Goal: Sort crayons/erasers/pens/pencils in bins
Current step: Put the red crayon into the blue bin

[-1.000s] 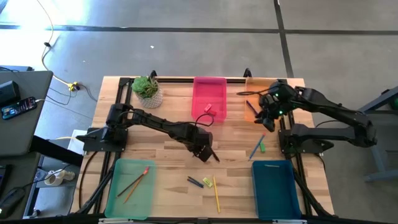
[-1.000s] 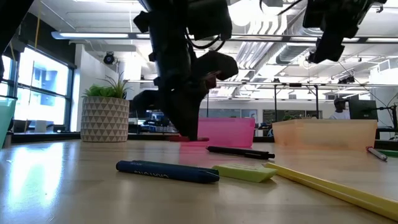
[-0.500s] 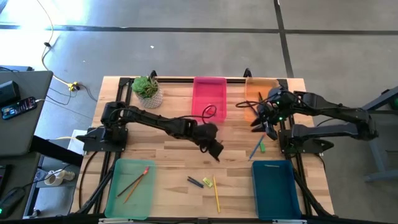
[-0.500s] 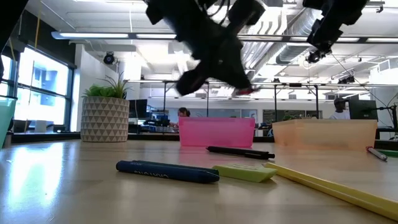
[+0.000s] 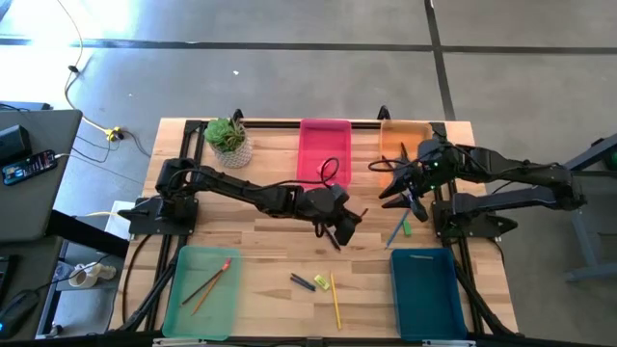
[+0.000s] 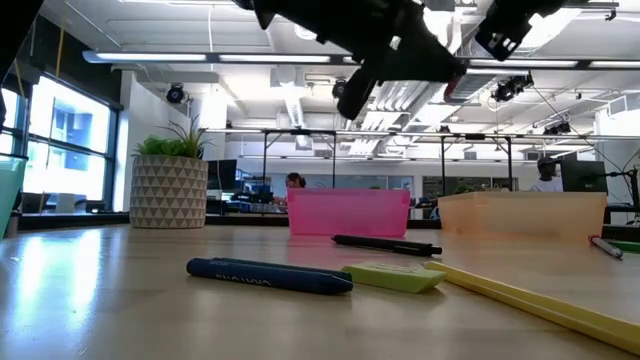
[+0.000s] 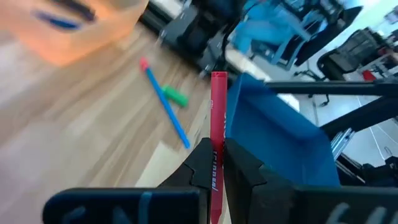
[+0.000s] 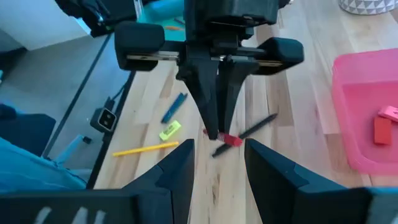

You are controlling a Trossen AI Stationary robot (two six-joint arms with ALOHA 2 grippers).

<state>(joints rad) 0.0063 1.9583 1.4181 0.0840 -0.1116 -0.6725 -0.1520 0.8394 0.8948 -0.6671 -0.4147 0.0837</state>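
Observation:
My left gripper hangs above the table's middle, shut on a red crayon. It also shows in the right wrist view, above a black pen that lies on the wood. My right gripper is open and empty, in the air by the orange bin. A blue pen and a green eraser lie beyond the teal bin. A dark crayon, a yellow eraser and a yellow pencil lie near the front edge. My left gripper pinches the red crayon between its two fingers. The crayon lies along the fingers, and its free end juts out past the fingertips. The crayon is lifted clear of the table.
The pink bin at the back holds erasers. The green bin at the front left holds pencils. A potted plant stands at the back left. Bare wood lies between the bins.
My left gripper has risen from the table beside the black pen with the red crayon, gone toward the table's right edge and tipped. The crayon is now lifted clear. My right gripper has drifted a little toward the table's left.

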